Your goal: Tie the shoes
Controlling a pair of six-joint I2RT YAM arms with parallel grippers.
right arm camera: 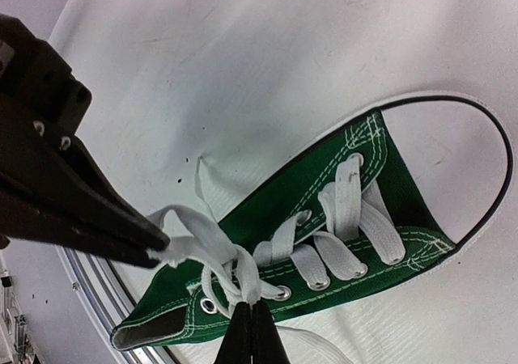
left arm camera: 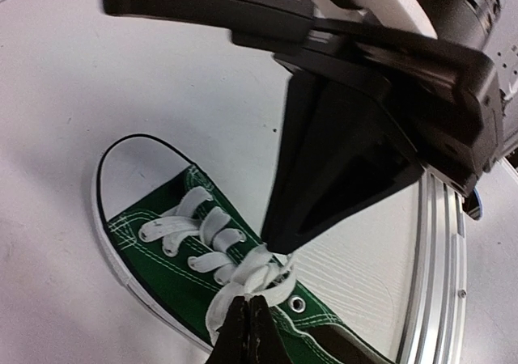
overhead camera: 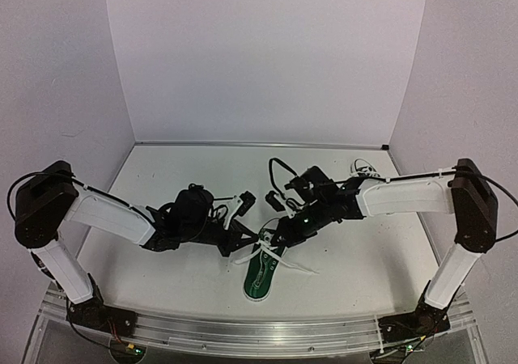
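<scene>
A dark green sneaker (overhead camera: 261, 279) with white laces lies near the table's front edge, its white toe cap pointing toward the back wall. Both grippers meet over its lace knot (right arm camera: 235, 259) by the top eyelets. In the left wrist view, my left gripper (left arm camera: 247, 311) is shut on a strand of white lace above the shoe (left arm camera: 165, 270). My right gripper (right arm camera: 252, 314) is likewise shut on a lace loop above the shoe (right arm camera: 283, 194). From above, the left gripper (overhead camera: 249, 243) and right gripper (overhead camera: 273, 236) stand tip to tip. The other shoe (overhead camera: 364, 170) sits at the back right.
A metal rail (overhead camera: 243, 336) runs along the near table edge, just behind the shoe's heel. Loose lace ends (overhead camera: 301, 265) trail right of the shoe on the white table. White walls close in the back and both sides.
</scene>
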